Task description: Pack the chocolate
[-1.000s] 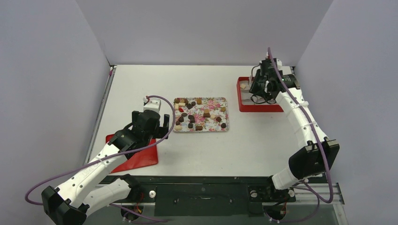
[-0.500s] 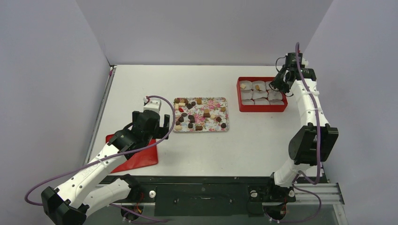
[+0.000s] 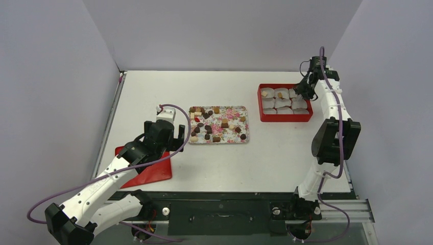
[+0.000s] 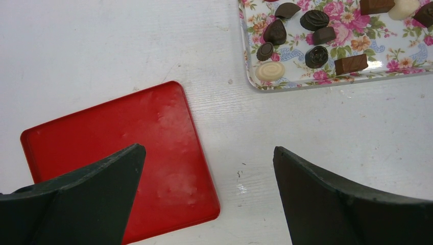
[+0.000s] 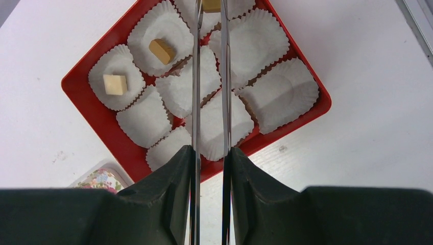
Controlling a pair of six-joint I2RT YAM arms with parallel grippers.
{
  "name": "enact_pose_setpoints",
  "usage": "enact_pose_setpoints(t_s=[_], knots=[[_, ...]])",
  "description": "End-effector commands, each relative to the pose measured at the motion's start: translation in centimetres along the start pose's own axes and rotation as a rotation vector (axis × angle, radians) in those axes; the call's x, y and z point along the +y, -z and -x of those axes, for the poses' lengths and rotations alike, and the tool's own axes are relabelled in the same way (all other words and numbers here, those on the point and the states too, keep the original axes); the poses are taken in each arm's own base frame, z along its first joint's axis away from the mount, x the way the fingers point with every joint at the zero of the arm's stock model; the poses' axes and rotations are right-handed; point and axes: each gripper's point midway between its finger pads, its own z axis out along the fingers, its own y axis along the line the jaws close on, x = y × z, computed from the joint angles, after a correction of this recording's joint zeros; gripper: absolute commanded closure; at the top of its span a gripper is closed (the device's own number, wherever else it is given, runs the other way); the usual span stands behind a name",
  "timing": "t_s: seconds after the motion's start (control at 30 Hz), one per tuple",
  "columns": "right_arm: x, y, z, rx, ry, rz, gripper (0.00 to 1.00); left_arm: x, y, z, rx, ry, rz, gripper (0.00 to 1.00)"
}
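Over the red box (image 5: 102, 125) the right fingers (image 5: 210, 11) are pinching a tan chocolate (image 5: 211, 4) at their tips for cupping; left fingers (image 4: 207, 158) are hovering released, tray (image 4: 352, 38) just ahead-right

Bright, even light — perhaps slight glare

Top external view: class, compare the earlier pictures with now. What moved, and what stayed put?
The right gripper swung from above the middle of the box to its right end, and the arm's elbow drew away from the table's near edge. A tan chocolate is pinched in it now. The left gripper and the tray stayed as they were.
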Motion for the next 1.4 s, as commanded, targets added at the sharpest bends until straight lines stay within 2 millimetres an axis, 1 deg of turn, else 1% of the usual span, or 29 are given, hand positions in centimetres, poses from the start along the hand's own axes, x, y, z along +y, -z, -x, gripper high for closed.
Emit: enact_pose_setpoints(t_s=[0.0, 0.17, 0.37, 0.47, 0.67, 0.93, 1.03, 1.17, 1.23, 1.27, 1.3, 1.33, 1.37], knots=[[1.3, 0.2, 2.6, -0.075, -0.024, 0.038, 0.76, 0.0, -0.1, 0.4, -0.015, 0.003, -0.001, 0.04], [1.5, -1.0, 2.7, -0.068, -0.032, 0.037, 0.76, 0.0, -0.1, 0.4, -0.012, 0.001, 0.001, 0.04], [1.7, -1.7, 3.2, -0.075, -0.033, 0.032, 0.74, 0.0, -0.2, 0.3, -0.008, 0.0, 0.001, 0.04], [1.8, -2.2, 3.0, -0.063, -0.035, 0.032, 0.74, 0.0, -0.2, 0.3, -0.007, 0.001, 0.002, 0.04], [2.0, -2.6, 3.0, -0.061, -0.036, 0.034, 0.67, 0.0, -0.3, 0.2, -0.004, -0.002, 0.004, 0.04], [2.6, -2.0, 3.1, -0.069, -0.034, 0.05, 0.58, 0.0, -0.4, 0.2, -0.001, -0.004, 0.006, 0.03], [2.9, -1.5, 3.0, -0.071, -0.029, 0.056, 0.59, 0.0, -0.4, 0.2, 0.0, -0.006, 0.006, 0.04], [3.3, -0.3, 2.9, -0.083, -0.023, 0.07, 0.6, -0.1, -0.3, 0.2, -0.003, -0.003, 0.004, 0.04], [3.2, 0.3, 2.7, -0.086, -0.022, 0.072, 0.61, -0.1, -0.3, 0.2, -0.003, -0.003, 0.003, 0.03], [3.1, 0.3, 2.3, -0.078, -0.021, 0.068, 0.61, -0.1, -0.4, 0.2, -0.001, -0.003, 0.003, 0.03], [3.1, 0.8, 2.3, -0.086, -0.021, 0.074, 0.61, -0.1, -0.4, 0.2, -0.001, -0.003, 0.001, 0.04], [3.0, 0.8, 1.9, -0.078, -0.02, 0.07, 0.62, -0.1, -0.3, 0.2, -0.003, -0.002, 0.0, 0.04], [3.0, 1.3, 2.0, -0.086, -0.02, 0.077, 0.63, -0.1, -0.3, 0.3, -0.004, -0.002, -0.001, 0.04]])
